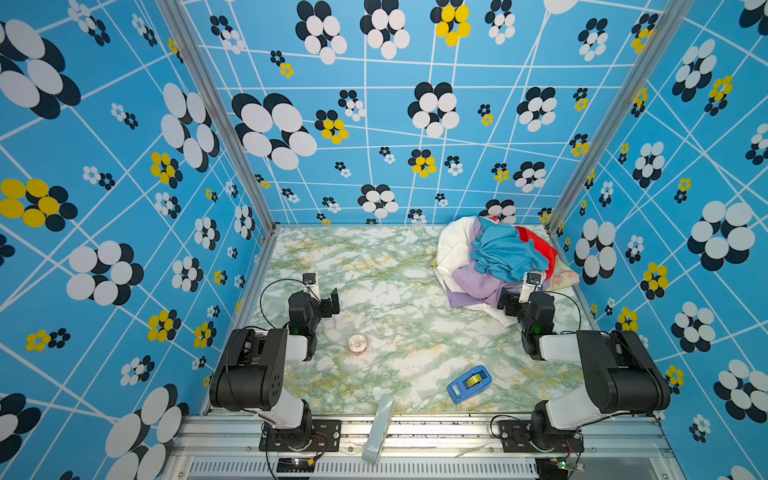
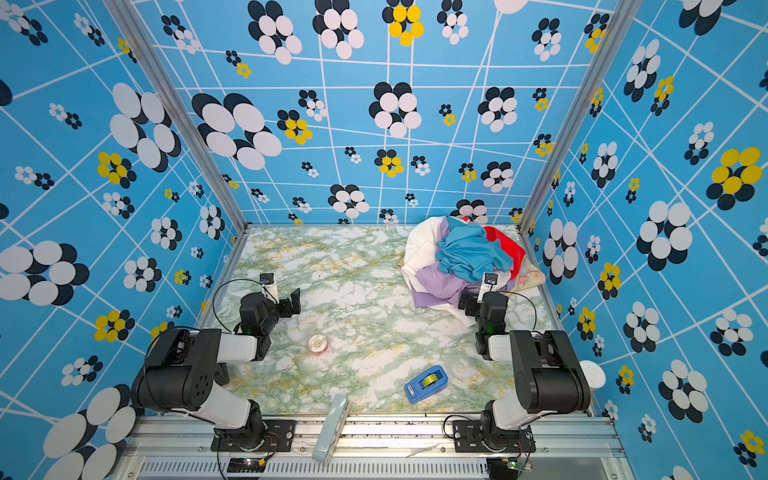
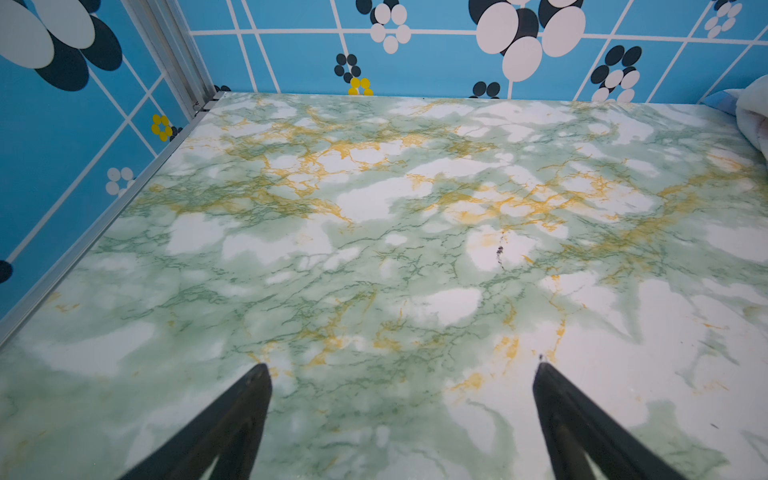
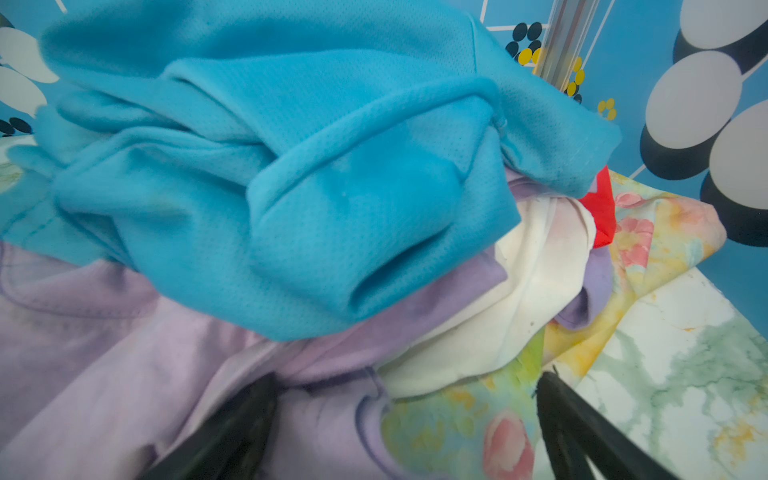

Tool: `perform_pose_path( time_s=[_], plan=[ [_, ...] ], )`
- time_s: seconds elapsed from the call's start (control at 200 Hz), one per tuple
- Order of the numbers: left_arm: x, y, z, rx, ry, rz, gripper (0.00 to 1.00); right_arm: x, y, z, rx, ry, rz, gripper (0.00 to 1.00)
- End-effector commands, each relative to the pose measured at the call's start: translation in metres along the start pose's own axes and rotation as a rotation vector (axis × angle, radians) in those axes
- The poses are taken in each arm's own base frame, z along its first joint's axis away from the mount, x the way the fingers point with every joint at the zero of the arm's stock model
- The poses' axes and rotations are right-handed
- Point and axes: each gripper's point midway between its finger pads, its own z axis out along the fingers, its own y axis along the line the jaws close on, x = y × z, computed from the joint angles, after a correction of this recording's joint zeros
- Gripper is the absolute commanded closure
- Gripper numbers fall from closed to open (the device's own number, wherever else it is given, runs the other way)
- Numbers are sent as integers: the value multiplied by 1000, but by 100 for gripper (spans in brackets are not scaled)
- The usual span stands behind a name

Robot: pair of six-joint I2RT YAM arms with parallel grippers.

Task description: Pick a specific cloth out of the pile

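The pile (image 1: 505, 259) (image 2: 469, 259) sits in the back right corner of the marble table in both top views, with a sky-blue cloth (image 4: 291, 166) on top. The cream-white cloth (image 1: 455, 245) (image 2: 419, 245) shows along the pile's left side. A white fold (image 4: 519, 299) shows under the blue and lilac cloths. My right gripper (image 1: 508, 301) (image 4: 405, 376) is open at the pile's near edge, its jaws straddling a lilac fold (image 4: 324, 419) and a floral cloth (image 4: 457, 419). My left gripper (image 1: 330, 301) (image 3: 402, 368) hangs open over bare table, holding nothing.
A blue tape dispenser (image 1: 468, 384) lies near the front right. A small clear jar (image 1: 357, 344) stands near the table's middle. A pale grey-green bar (image 1: 379, 428) rests over the front rail. Patterned walls close in the back and both sides.
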Motion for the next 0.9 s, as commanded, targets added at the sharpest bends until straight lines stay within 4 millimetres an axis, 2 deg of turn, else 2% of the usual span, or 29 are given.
perform_pose_path(
  time_s=[0.0, 0.47, 0.58, 0.725, 0.8, 0.895],
  plan=[
    [-11, -4, 3, 20, -18, 16, 1, -9, 4, 3, -21, -16, -10, 1],
    [-13, -2, 2, 5, -26, 17, 1, -10, 4, 2, -16, -20, -15, 1],
    [-27, 2, -2, -25, -12, 4, 1, -12, 3, 2, -4, -27, -16, 1],
    [-48, -2, -17, -48, 16, 8, 1, -26, 2, -6, 41, 19, -38, 1],
    [-65, -14, -29, -31, 8, -2, 0, -37, 5, -17, 37, 44, -36, 1],
    [-89, -41, -43, 40, -14, 14, 1, -53, 12, -34, 26, 47, -34, 1]
  ],
)
